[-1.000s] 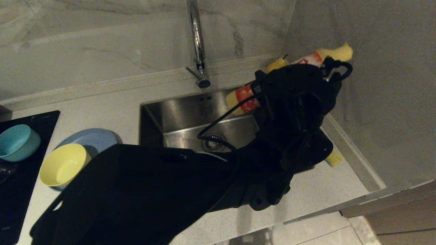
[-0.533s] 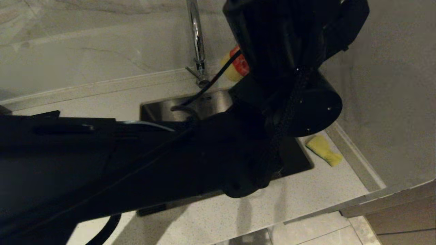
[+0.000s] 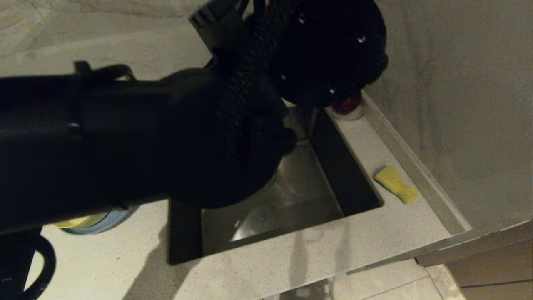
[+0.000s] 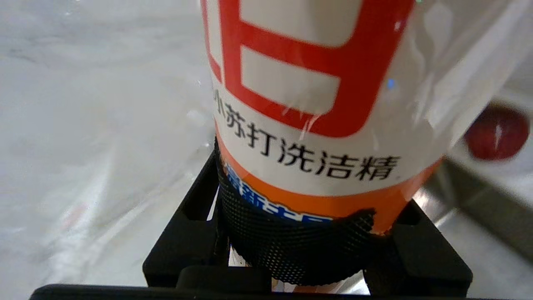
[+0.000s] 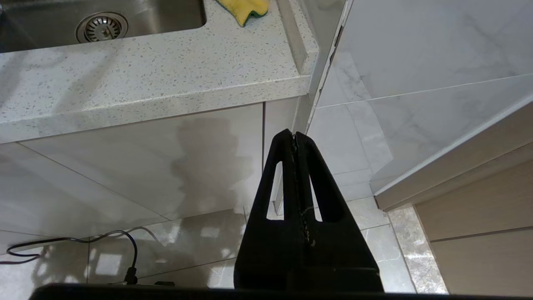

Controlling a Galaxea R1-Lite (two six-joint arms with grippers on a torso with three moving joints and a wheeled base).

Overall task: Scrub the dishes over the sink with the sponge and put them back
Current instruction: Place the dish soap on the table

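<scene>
My left gripper (image 4: pixel 304 233) is shut on a dish-soap bottle (image 4: pixel 308 104) with a white label, red characters and an orange band. In the head view that arm's black wrist (image 3: pixel 325 50) is raised over the back of the steel sink (image 3: pixel 308 179) and hides the bottle. The yellow sponge (image 3: pixel 395 183) lies on the counter right of the sink, apart from both grippers; it also shows in the right wrist view as the sponge (image 5: pixel 245 8). Of the dishes, only slivers of the yellow bowl (image 3: pixel 79 221) and blue plate (image 3: pixel 104 221) peek out under the arm.
A red round thing (image 3: pixel 347 106) sits at the counter's back right corner by the wall. The drain strainer (image 5: pixel 101 27) shows in the sink. My right gripper (image 5: pixel 295 135) hangs shut below the counter's front edge (image 5: pixel 158 104), over the tiled floor.
The left arm has lifted the bottle from over the sink's back right and swung up and left, now covering the tap and most of the dishes. The sponge has come into full view.
</scene>
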